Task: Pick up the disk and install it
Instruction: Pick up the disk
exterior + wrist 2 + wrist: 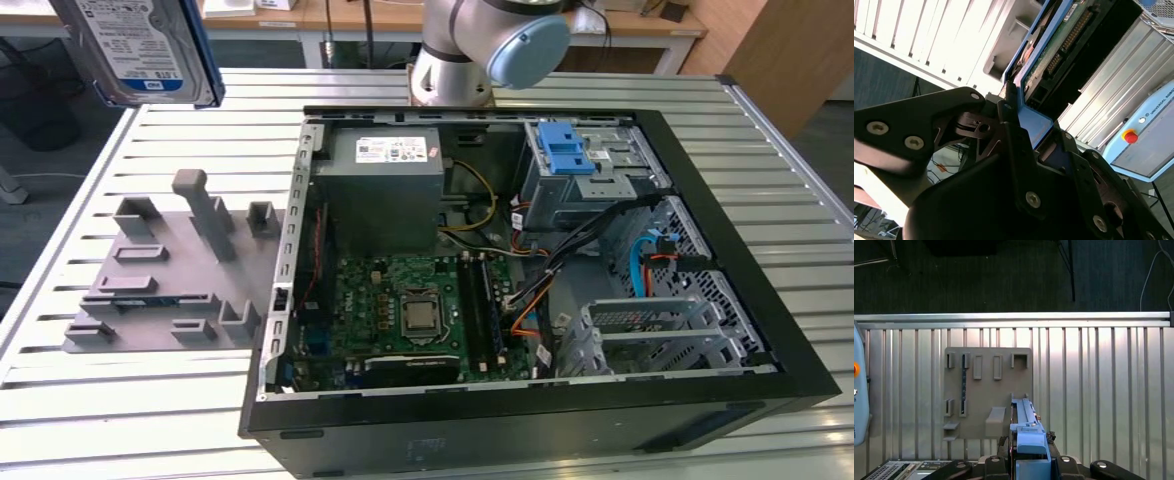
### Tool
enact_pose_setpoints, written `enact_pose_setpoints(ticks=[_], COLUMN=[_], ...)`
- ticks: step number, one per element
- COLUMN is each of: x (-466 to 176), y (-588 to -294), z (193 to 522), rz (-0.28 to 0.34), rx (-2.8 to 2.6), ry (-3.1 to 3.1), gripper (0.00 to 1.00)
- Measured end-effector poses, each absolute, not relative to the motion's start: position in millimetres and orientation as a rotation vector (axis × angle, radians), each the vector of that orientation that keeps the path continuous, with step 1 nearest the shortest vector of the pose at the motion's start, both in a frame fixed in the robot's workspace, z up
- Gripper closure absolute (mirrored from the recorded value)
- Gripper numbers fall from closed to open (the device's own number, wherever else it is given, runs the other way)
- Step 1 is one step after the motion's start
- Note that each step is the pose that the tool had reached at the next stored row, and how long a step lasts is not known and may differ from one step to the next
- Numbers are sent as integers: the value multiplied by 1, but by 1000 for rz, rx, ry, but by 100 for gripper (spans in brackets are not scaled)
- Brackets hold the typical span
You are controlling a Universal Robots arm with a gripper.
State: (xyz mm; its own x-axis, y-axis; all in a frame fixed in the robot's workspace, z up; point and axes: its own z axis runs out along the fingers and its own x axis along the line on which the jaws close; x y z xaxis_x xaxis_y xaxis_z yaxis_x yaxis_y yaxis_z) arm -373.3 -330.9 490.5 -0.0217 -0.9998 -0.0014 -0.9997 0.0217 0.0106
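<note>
**Disk held aloft, well clear of the open case**

In the exterior view the disk [144,50] hangs at 10 o'clock, cut by the frame's edge, raised off the slatted table [134,420] and well apart from the open computer case [534,435]. Left of the case, at 9 o'clock, lies the grey fixture board [160,275], with bare slats on its outer sides. Inside the case the drive cage [587,175] with its blue latch sits at 1 o'clock, with cables crowding just beside it.

In the first wrist view the disk [1029,437] hangs over the fixture board [986,385]; the table's rail runs beyond, then dark floor.

In the second wrist view the gripper [1034,127] has its 2 black fingers [1009,130] clamped on the disk's blue carrier.

The disk is flat and silver, with a blue-and-white label and blue plastic along its edge; its underside shows a green circuit board.
</note>
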Motion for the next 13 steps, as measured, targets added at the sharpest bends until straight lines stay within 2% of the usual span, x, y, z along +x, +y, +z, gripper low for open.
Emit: enact_pose_setpoints(ticks=[13], x=[-360], y=[-331], z=[491], rz=[-13], rx=[2193], ry=[-2241], gripper=[64])
